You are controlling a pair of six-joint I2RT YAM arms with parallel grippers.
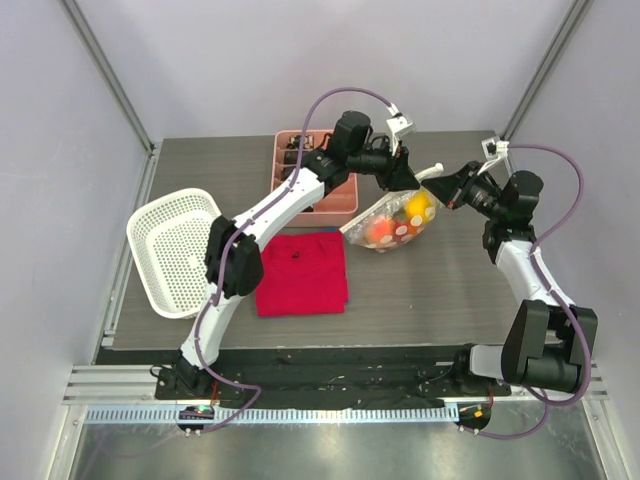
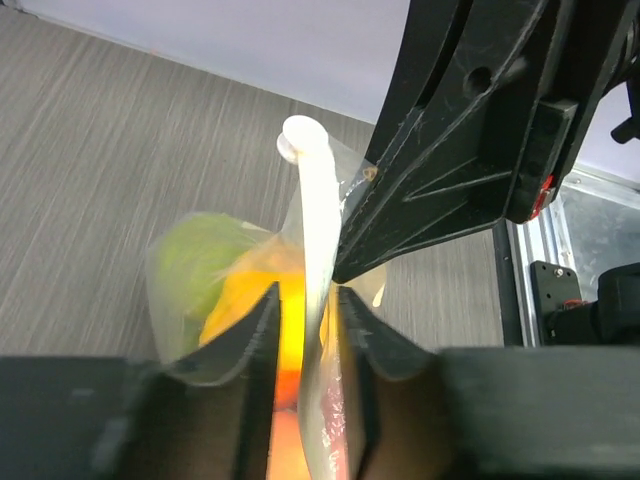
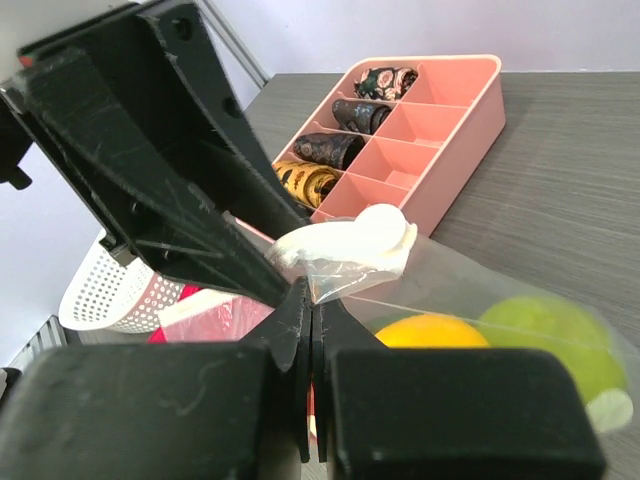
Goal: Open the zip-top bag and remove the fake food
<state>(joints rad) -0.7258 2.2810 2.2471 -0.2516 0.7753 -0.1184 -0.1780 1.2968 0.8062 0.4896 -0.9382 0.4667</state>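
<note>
Left wrist view has the left end effector [image 2: 307, 300] closing on the mouth of the zip-top bag [image 2: 180, 310]. Clear film and the white zip strip [image 2: 315, 200] run up between its fingers, the strip's long axis pointing straight away from them. Touching that strip from the far side, the right end effector [image 3: 308, 300] has its fingers pressed together on a fold of the same film, just under the strip's rounded end. Both arms are at the bag, so neither is nearer. The bag's belly hangs below both sets of fingertips, seemingly lifted off the table [image 1: 430, 290], with the fake food [image 3: 430, 332] inside. By my judgement, once both hold, pulling the two grips apart across the strip should spread the mouth. Farther beyond stands the pink tray [image 3: 440, 150].
</note>
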